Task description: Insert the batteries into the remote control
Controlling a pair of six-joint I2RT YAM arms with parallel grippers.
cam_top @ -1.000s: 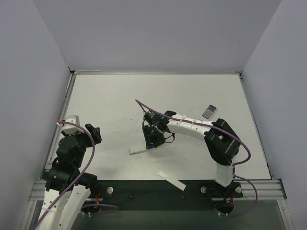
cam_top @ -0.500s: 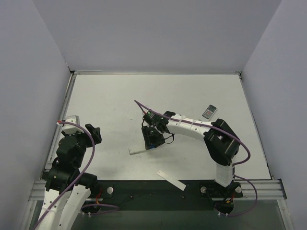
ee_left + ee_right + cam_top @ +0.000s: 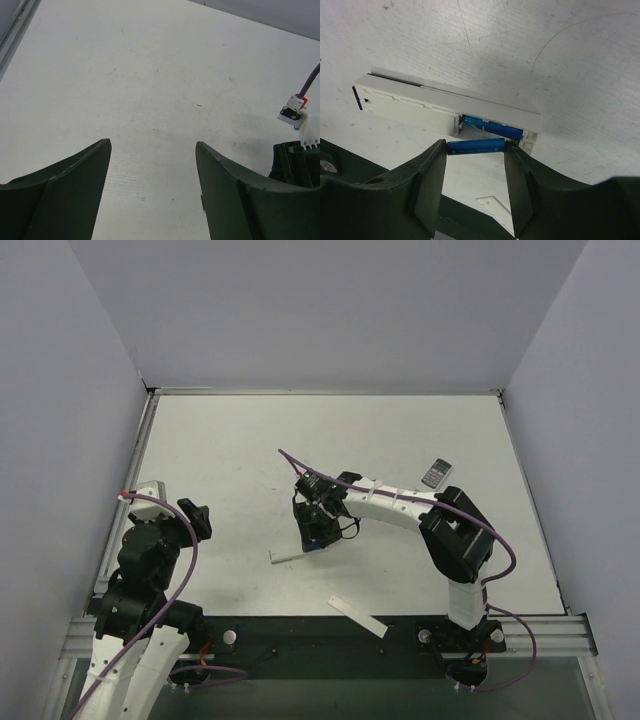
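Right gripper [image 3: 475,148] pinches blue battery [image 3: 470,147] end to end, just beside remote control [image 3: 410,100] mid-table; second battery [image 3: 492,128] in its bay, seemingly seated. Left gripper [image 3: 152,165] wide open, empty, over bare table [image 3: 150,75] near left edge

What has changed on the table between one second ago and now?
The right end effector moved slightly to the left with its arm, still shut on a battery just beside the remote. Nothing was taken hold of or let go. The remote, the white strip, the grey remote and the open left end effector stayed as they were.
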